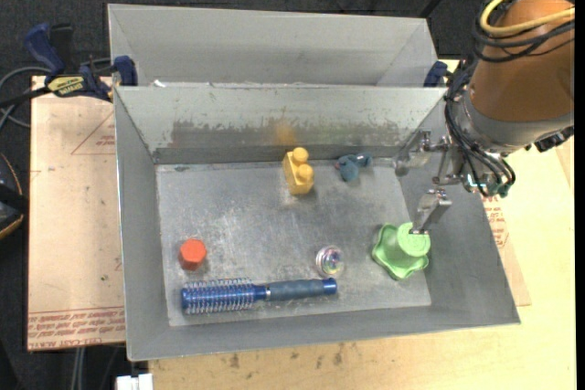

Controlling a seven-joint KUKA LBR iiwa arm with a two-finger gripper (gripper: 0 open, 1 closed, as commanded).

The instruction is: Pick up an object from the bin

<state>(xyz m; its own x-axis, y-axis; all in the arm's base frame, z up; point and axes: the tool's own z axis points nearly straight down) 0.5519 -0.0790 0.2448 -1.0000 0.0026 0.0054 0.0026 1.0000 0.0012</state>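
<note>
found gripper (422, 228) at the top of the green lumpy toy (398, 254) lying just under and left of it, couldn't tell if spread or pressed together; probably risked sliding off its sloped rim and nudging it toward the shiny ring (329, 261) further left.

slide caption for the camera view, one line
Gripper over a green lobed thing near the bin's lower-right corner; blue hairbrush lies along the near wall.
</note>
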